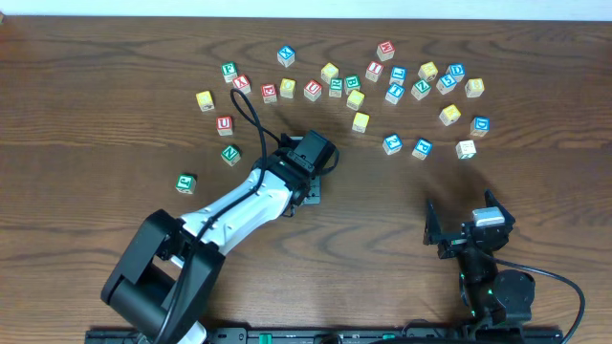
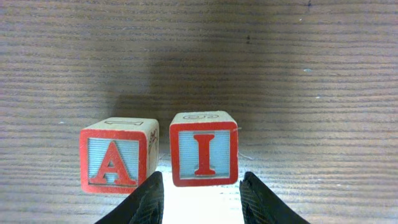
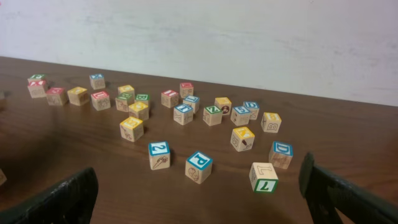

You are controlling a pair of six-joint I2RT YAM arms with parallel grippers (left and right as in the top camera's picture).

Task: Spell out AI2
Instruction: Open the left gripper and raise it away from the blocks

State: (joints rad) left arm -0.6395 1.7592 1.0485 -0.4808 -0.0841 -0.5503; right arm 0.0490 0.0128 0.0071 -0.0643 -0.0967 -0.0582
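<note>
Two of the three characters were down. The A (image 2: 111, 163) and the I (image 2: 204, 152) stood upright side by side on the table (image 2: 311, 74), a slim gap between them, red letters facing my left wrist camera. My left gripper (image 2: 200, 190) sat narrow about the I, a finger at each lower corner; I could not tell whether it pinched the cube or merely flanked it. My right gripper (image 1: 459, 208) stood wide and empty.

By my reckoning, what was left was the 2 (image 3: 159, 154). It lay among the loose cubes, well apart from the pair and just beside a blue P (image 3: 199, 167).

I counted one A, one I, one readable 2, and close to thirty loose cubes overhead, too small to tally surely.
</note>
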